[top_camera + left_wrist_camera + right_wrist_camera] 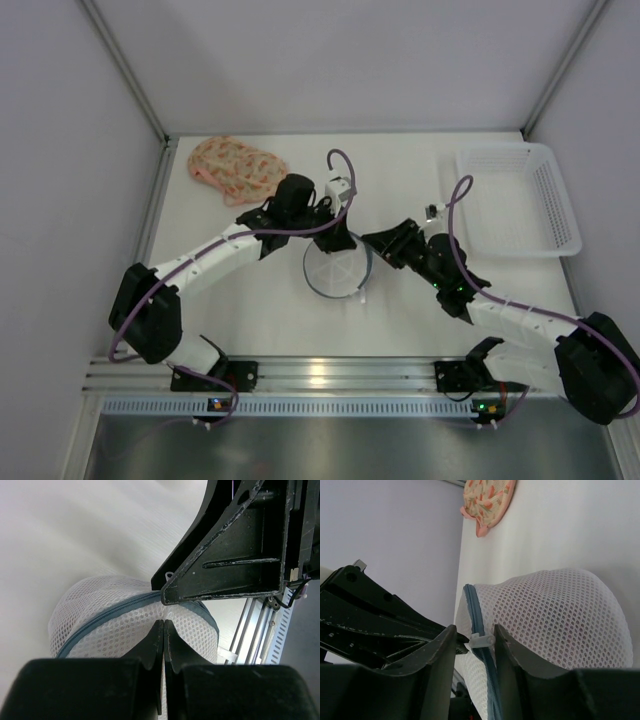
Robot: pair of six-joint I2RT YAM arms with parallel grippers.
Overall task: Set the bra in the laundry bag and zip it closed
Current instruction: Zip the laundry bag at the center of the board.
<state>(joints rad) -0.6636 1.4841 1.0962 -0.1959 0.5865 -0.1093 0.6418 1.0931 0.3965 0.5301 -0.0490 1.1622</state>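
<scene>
So the laundry bag (335,272) is found on the counter (260,315), right between the two tools. It's a small round drum of white honeycomb mesh, puffed up, with a blue-grey zipper (110,615) run around it. The left tool (164,626) is clamped fully together, and a pinch of mesh is caught at its tips. The right tool (475,630) is held partway open, with the little white zipper pull (481,640) sat in the gap between its fingers, and it doesn't look squeezed yet. The bra (235,168), peachy-pink with an orange print, is left lying crumpled on the counter, well beyond the left tool and off to its left. A white basket (500,149) is parked beyond the right tool.
</scene>
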